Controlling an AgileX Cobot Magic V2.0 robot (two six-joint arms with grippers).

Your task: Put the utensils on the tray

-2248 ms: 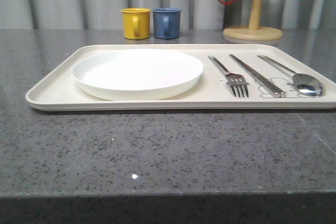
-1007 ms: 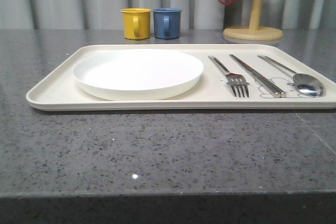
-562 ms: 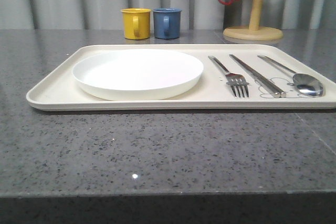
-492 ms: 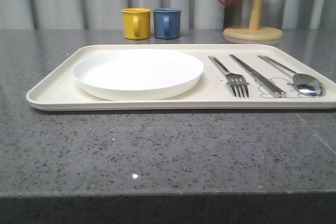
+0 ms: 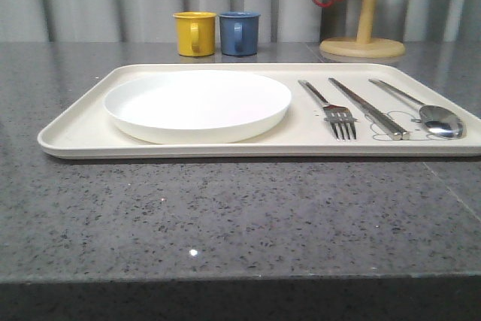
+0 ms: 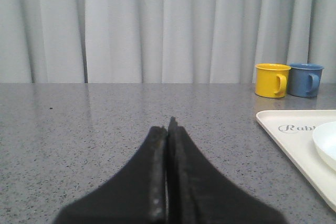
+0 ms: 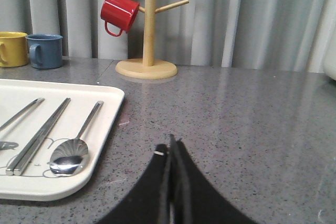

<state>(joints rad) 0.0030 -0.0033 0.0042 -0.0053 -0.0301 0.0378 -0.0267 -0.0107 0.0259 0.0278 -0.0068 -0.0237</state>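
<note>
The fork, chopsticks and spoon lie side by side on the tray, at the right of the frame. Both pincers, left and right, are pressed together, holding nothing, over the desk.

The front view looks low and level across the tray toward the curtain, while both wrist views sit apparently just above the tabletop, sharing its edges and the mugs.
</note>
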